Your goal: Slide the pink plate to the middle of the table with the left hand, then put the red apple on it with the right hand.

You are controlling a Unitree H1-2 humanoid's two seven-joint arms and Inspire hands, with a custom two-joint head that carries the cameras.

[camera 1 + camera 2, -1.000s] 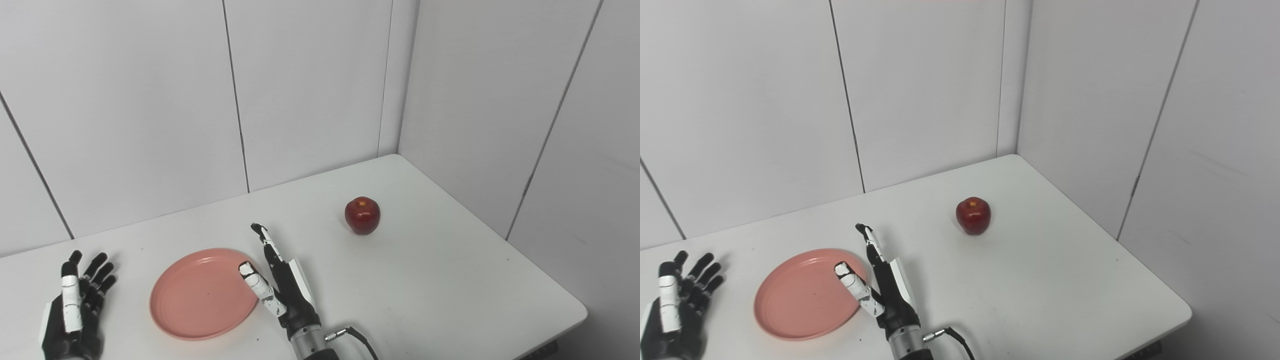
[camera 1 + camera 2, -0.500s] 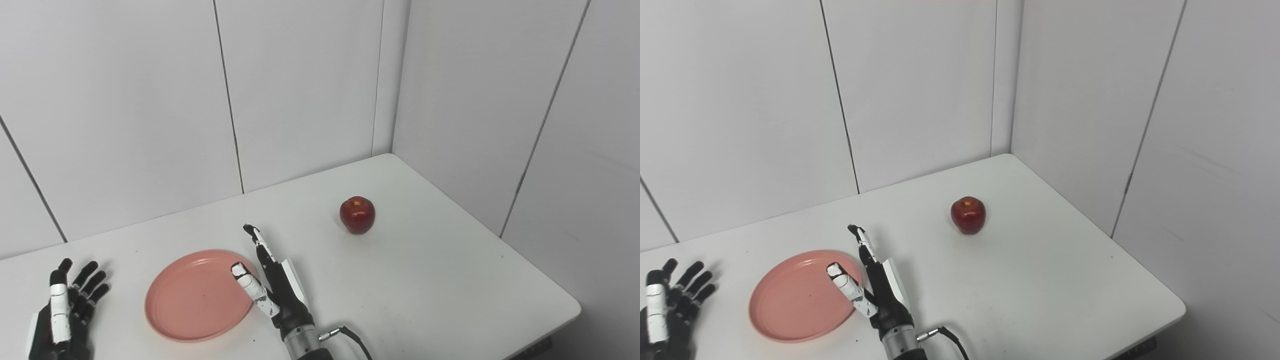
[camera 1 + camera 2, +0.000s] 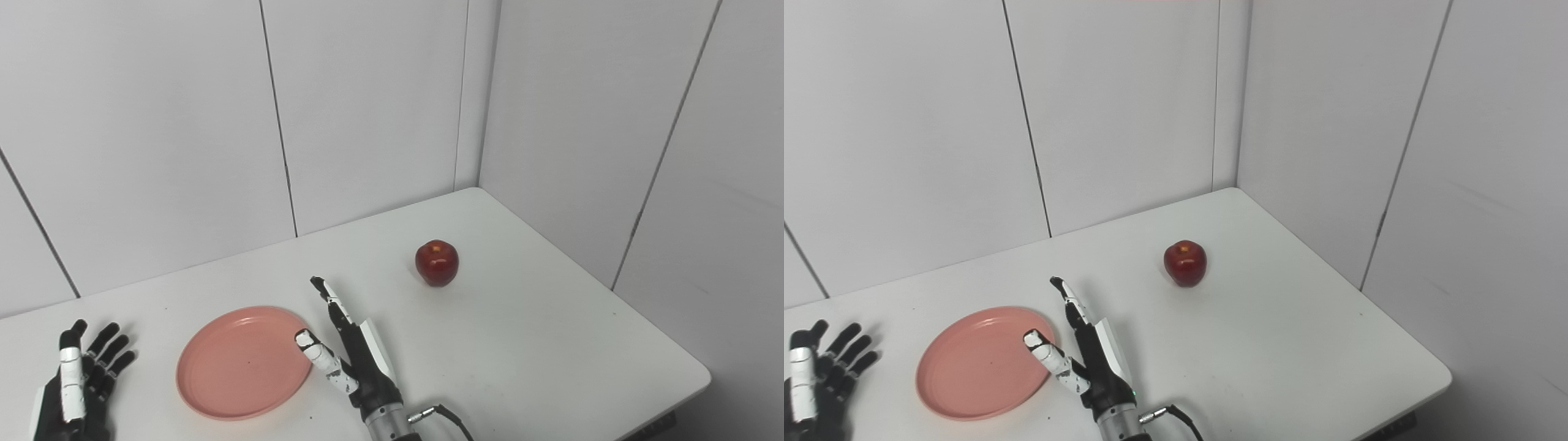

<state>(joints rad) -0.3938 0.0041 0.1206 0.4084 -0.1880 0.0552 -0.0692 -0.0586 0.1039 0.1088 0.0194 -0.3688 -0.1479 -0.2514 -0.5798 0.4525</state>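
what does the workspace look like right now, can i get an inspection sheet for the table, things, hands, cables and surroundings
surface: white table, a few small dark specks on it
job's things: pink plate lies flat at the near left, nothing on it; red apple stands upright further back and to the right, apart from the plate
clutter: nothing seen
hands: left hand open at the near left corner, fingers spread, holding nothing; right hand open beside the plate's right rim, thumb over the rim, whether it touches cannot be told
cables: black cable plugged in at the right wrist
surroundings: white panelled walls behind and to the right, meeting at a corner
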